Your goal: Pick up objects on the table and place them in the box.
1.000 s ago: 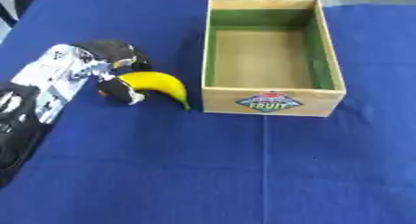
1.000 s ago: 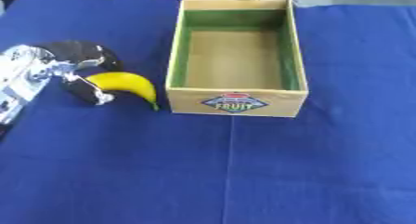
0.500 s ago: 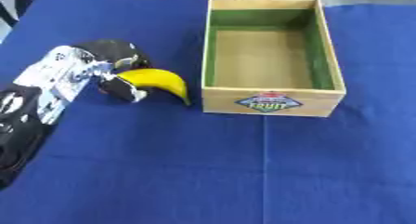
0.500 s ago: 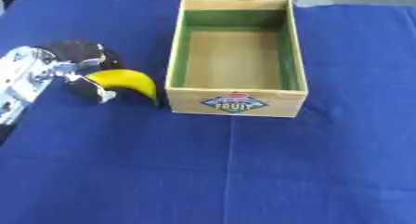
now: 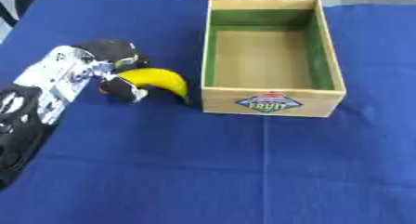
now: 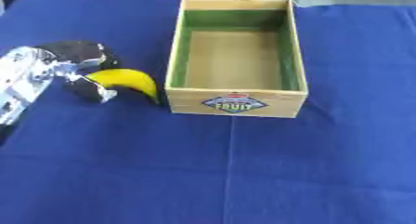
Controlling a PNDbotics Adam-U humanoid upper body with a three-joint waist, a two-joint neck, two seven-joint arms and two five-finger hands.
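My left hand [image 5: 113, 69] comes in from the left, its black fingers and thumb curled round a yellow banana [image 5: 159, 80]. The banana hangs just left of the wooden box [image 5: 268, 102], its dark tip pointing down toward the box's front left corner. The box stands open and empty, with green inner walls, a bare wood floor and a "FRUIT" label on its front. My right hand shows in neither view.
A blue cloth [image 5: 243, 172] covers the table. My left forearm, silver and black, runs down along the left edge. Dark shapes lie past the far edge of the table.
My left hand has kept the banana in about the same place, close to the box's left wall. The box has not moved.
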